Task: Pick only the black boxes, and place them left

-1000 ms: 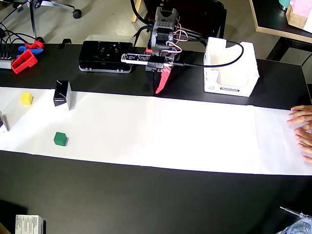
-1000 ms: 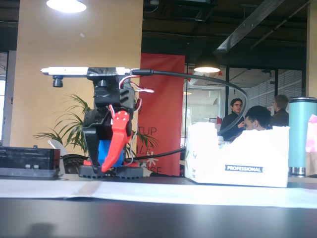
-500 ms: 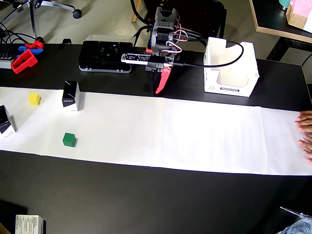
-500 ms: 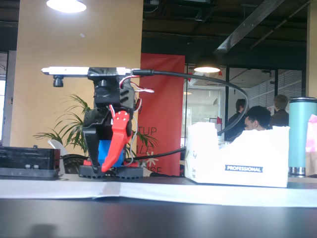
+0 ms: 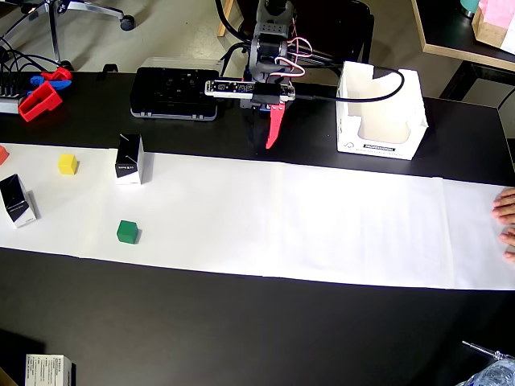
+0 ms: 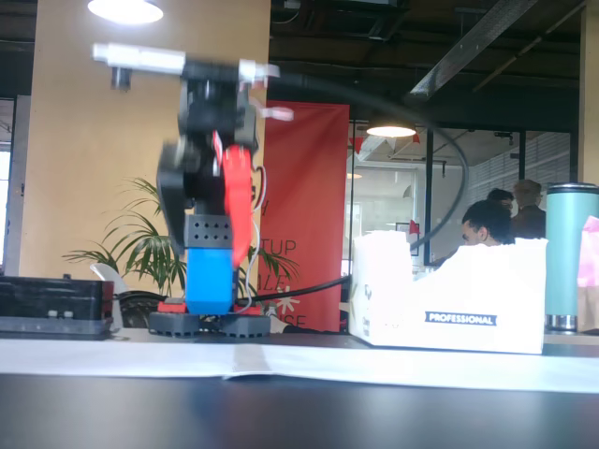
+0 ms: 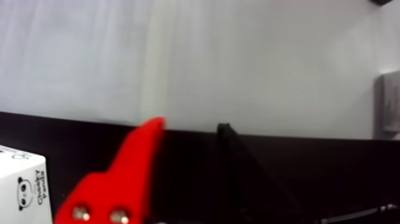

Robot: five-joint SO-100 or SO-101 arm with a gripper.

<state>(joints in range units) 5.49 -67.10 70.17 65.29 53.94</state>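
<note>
Red and black fingers of the gripper (image 7: 190, 128) fill the lower wrist view, parted a little and holding nothing. Overhead, two black boxes (image 5: 129, 159) (image 5: 17, 200) stand on the white paper (image 5: 322, 225) at the frame's left, near a yellow cube (image 5: 67, 164) and green cube (image 5: 127, 232). Upper right, the white carton (image 6: 449, 309) reads "PROFESSIONAL".

The arm sits folded back at its base, its end effector (image 5: 273, 137) empty, fingers slightly parted.
</note>
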